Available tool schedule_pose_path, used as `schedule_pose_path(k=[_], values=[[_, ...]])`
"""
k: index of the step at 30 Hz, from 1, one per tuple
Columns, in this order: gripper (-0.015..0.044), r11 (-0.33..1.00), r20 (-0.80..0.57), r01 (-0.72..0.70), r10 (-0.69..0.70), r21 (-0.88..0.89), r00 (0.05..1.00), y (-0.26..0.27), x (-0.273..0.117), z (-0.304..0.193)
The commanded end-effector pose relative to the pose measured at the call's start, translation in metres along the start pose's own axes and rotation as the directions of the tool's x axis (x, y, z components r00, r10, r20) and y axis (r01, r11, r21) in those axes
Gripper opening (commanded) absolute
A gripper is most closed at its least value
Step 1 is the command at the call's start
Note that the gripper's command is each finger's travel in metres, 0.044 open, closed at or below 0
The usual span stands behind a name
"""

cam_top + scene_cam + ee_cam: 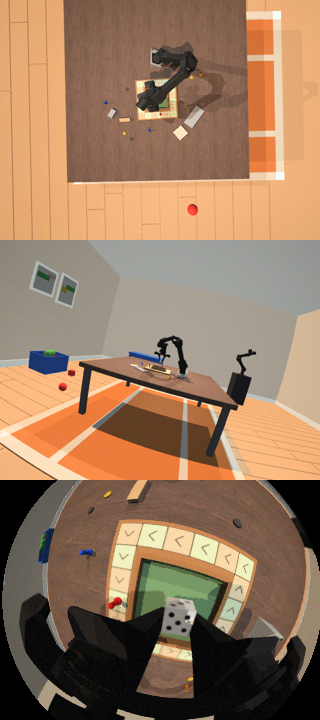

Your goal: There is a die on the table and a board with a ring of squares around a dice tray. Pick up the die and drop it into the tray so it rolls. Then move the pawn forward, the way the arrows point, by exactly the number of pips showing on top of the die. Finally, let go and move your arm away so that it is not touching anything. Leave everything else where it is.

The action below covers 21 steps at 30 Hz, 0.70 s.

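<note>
Die (160, 361) (179, 617) pinched by opposite side faces in my claw (160, 360) (178, 614) above the tray (162, 103) (158, 368) (170, 587); likely light, rigid, smooth-sided, so a centred grip suits.

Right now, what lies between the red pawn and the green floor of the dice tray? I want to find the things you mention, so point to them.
The tray's wooden rim (165, 109) (158, 369) (134, 587) lies between the red pawn (160, 114) (149, 365) (115, 602) and the green floor (162, 103) (170, 582). The wrist view shows it best.
</note>
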<state>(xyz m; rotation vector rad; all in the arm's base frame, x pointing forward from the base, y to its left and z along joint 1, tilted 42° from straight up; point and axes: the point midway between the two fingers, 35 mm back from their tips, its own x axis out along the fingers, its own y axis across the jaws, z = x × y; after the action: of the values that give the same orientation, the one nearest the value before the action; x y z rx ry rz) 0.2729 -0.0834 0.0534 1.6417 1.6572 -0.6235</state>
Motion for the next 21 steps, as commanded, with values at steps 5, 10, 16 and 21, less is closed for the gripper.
schedule_pose_path(k=[5, 10, 16, 21], values=[[0.0000, 0.990, -0.017, 0.003, 0.000, 0.143, 1.000, -0.001, 0.009, -0.028], [0.0000, 0.990, 0.002, 0.013, -0.014, 0.143, 1.000, -0.001, 0.010, -0.028], [0.0000, 0.986, 0.176, 0.085, -0.110, 0.146, 0.978, -0.007, 0.018, -0.027], [0.0000, 0.981, 0.331, 0.111, -0.158, 0.157, 0.930, -0.010, 0.022, -0.025]])
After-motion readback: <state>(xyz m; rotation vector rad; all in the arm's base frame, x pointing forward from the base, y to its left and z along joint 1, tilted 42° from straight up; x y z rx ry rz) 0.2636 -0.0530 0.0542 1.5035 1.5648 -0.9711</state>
